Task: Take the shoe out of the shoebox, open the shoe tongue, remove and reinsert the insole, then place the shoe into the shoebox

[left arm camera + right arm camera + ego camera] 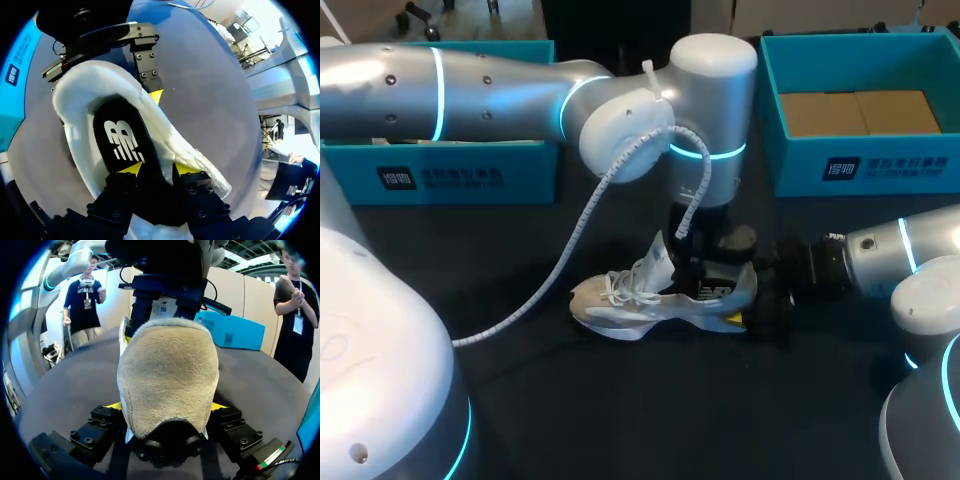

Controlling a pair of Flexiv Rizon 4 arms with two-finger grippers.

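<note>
A white sneaker (630, 300) lies on the black table, toe to the left, its tongue pulled up. My right gripper (752, 300) is at the heel. In the right wrist view the tan heel (167, 370) fills the space between its fingers (166, 407), which press it from both sides. My left gripper (705, 270) points down into the shoe's opening. In the left wrist view its yellow tips (159, 168) stand apart over the black insole (120, 135), which lies flat inside the white lining (100, 85). My right gripper's yellow fingertip (156, 95) shows at the heel collar.
An open teal box (860, 160) with brown cardboard inside stands at the back right. Another teal box (450, 170) stands at the back left, partly under my left arm. A white coiled cable (570, 250) hangs from the left arm down to the table.
</note>
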